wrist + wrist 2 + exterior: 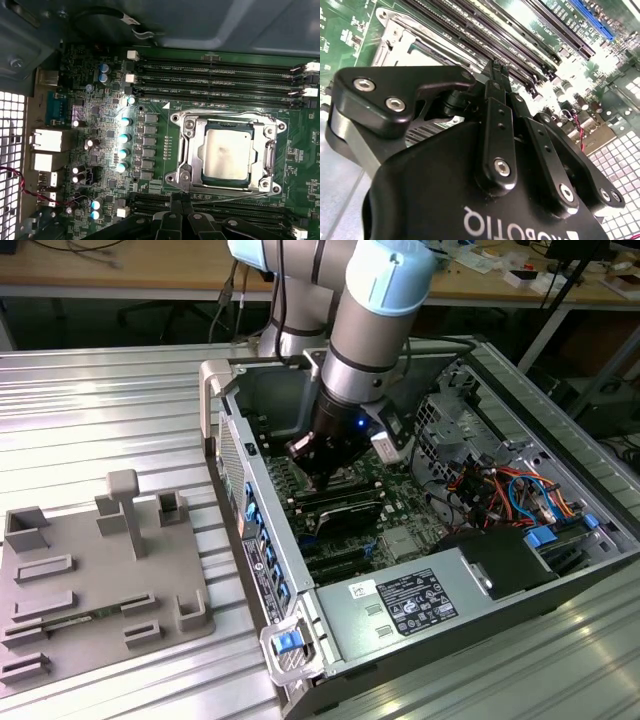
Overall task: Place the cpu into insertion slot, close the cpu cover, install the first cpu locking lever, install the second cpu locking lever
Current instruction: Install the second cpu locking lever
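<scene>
Arm had tool (325,475) down inside open PC case (480,580), centre of exterior view, over green motherboard (395,495). Black tool fingers (496,75) were pressed together, nothing pinched. In first wrist view, cpu (227,153), dull silver-tan square with matte face, sat in insertion slot (226,186) right of centre; shiny stamped-metal cpu cover (195,150) lay closed flat around it. Long black memory slots (220,70) ran above. Grey blocky fixture plate (90,580) sat on ribbed metal desk (100,410), lower left of exterior view.
</scene>
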`<state>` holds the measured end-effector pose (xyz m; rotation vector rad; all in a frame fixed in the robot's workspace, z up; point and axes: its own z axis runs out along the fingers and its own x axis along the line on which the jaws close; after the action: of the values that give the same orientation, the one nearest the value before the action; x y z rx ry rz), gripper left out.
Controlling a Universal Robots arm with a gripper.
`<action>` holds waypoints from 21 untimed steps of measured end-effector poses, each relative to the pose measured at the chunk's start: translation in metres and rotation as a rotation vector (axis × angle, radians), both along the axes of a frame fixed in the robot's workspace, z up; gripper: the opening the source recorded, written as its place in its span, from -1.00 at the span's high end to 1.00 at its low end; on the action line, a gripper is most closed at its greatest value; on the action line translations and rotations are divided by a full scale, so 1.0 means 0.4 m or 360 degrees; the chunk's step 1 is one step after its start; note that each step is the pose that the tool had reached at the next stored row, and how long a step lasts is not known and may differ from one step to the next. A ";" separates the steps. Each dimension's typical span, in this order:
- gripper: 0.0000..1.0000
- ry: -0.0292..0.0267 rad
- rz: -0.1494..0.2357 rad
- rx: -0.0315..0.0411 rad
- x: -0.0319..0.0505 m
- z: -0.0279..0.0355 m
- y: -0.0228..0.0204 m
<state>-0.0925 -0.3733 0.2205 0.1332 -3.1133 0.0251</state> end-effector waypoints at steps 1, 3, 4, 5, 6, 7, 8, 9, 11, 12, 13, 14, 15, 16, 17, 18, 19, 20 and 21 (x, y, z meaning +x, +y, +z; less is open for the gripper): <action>0.79 -0.00001 0.0000 0.0000 -0.002 -0.003 0.000; 0.79 0.00000 0.0000 0.0003 -0.003 -0.008 0.000; 0.79 0.00000 0.0000 0.0017 -0.003 -0.010 0.000; 0.79 -0.00001 0.0000 0.0035 -0.004 -0.012 0.000; 0.79 -0.00001 0.0000 0.0051 -0.005 -0.014 0.000; 0.79 0.00000 0.0000 0.0058 -0.005 -0.014 0.000; 0.79 -0.00002 0.0000 0.0059 -0.005 -0.015 0.000; 0.79 -0.00002 0.0000 0.0059 -0.007 -0.015 0.000; 0.79 0.00000 0.0000 0.0009 0.001 0.015 -0.001; 0.79 -0.00004 0.0000 0.0009 0.031 0.020 -0.002; 0.79 -0.00002 0.0000 0.0009 0.031 0.020 -0.007; 0.79 -0.00002 0.0000 0.0010 0.031 0.020 -0.012; 0.79 -0.00002 0.0000 0.0010 0.031 0.020 -0.017; 0.79 -0.00002 0.0000 0.0010 0.031 0.020 -0.022; 0.79 -0.00001 0.0000 0.0010 0.031 0.020 -0.026; 0.79 -0.00001 0.0000 0.0011 0.030 0.020 -0.028; 0.79 -0.00003 0.0000 0.0012 0.029 0.020 -0.028; 0.79 -0.00002 0.0000 0.0012 0.029 0.020 -0.028; 0.79 -0.00001 0.0000 0.0012 0.029 0.021 -0.029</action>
<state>-0.0810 -0.3847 0.2289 0.1335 -3.1137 0.0134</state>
